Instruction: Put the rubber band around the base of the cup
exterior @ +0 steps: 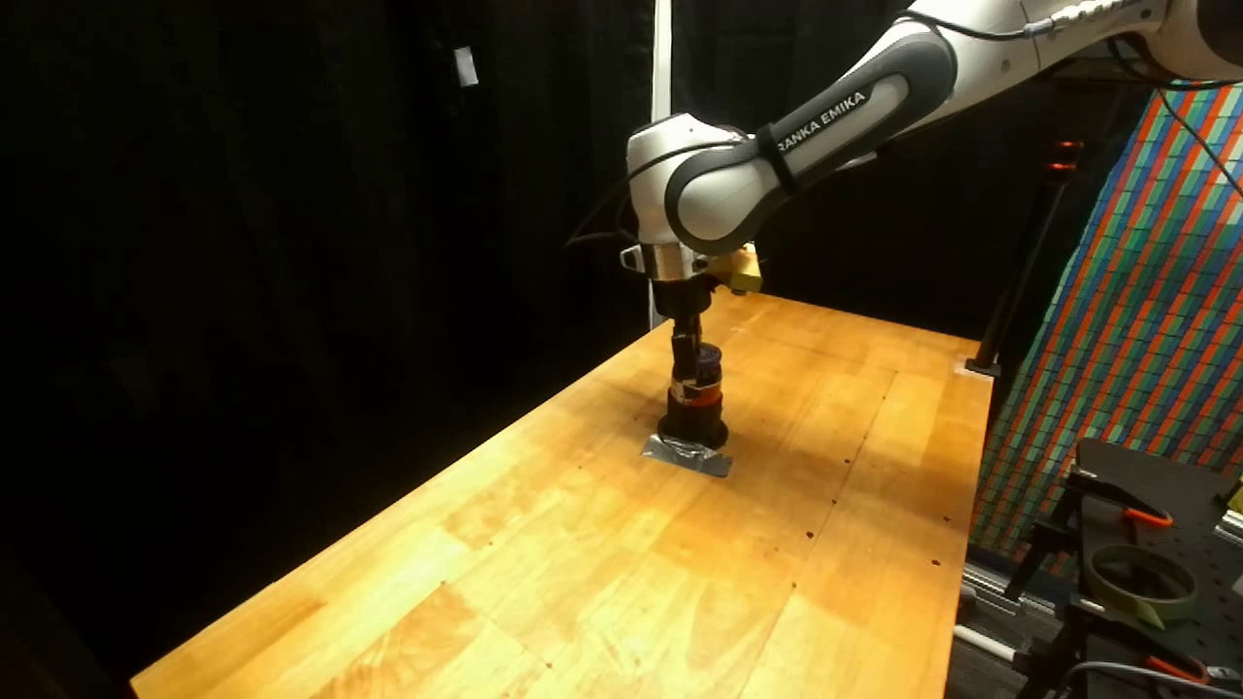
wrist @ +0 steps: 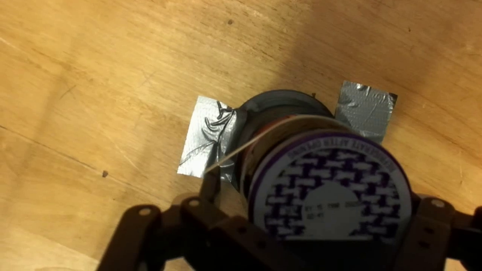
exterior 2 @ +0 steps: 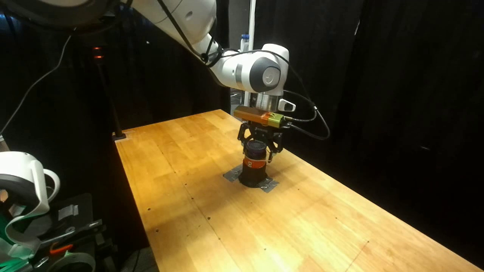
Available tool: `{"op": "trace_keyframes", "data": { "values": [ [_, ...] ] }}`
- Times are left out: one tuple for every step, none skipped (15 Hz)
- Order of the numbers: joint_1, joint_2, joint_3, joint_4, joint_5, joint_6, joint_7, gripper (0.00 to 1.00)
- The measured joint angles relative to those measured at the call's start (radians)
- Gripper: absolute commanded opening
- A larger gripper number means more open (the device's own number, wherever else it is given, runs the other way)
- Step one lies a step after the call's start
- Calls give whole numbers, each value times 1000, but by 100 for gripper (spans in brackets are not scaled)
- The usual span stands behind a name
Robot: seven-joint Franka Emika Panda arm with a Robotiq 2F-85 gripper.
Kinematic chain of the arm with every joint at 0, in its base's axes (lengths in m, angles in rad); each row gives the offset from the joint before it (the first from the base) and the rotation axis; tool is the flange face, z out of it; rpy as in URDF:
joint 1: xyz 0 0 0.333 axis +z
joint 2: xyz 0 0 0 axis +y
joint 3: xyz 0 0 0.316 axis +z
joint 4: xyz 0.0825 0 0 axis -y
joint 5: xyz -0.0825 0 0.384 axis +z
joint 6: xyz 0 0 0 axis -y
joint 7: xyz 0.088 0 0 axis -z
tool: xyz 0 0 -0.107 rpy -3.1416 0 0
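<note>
Two fingers (wrist: 211, 188) of my gripper (exterior 2: 258, 155) stand apart astride the upright cup (exterior 2: 255, 164), one drawing the rubber band (wrist: 241, 149) out sideways, and the base (exterior 2: 252, 179) lies below.

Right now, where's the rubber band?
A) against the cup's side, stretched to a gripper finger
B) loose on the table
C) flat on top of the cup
A: in the wrist view the rubber band curves along the cup and runs straight out to one finger.

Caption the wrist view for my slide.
A rubber band curves around the jar and runs straight to one gripper fingertip.
</note>
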State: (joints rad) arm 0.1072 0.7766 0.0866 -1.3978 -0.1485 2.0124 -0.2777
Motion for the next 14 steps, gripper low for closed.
{"op": "trace_keyframes", "data": {
  "values": [
    [1,6,0,10,0,-6,-2,100],
    [2,10,0,17,0,-12,-4,100],
    [3,13,0,22,0,-23,-5,100],
    [3,14,-1,26,0,-38,-5,100],
    [3,14,-3,30,0,-57,-5,100],
    [3,13,-5,33,0,-78,-5,100],
    [2,10,-7,34,0,-102,-4,100],
    [1,5,-9,34,0,-127,-3,100],
    [-2,0,-11,34,0,-149,-3,100],
    [-6,-5,-12,32,0,-160,-3,100],
    [-10,-10,-12,28,0,-165,-3,100],
    [-13,-15,-11,25,0,-167,-3,100],
    [-15,-19,-11,20,1,-168,-3,100],
    [-16,-22,-11,16,3,-169,-3,100]
  ]
}}
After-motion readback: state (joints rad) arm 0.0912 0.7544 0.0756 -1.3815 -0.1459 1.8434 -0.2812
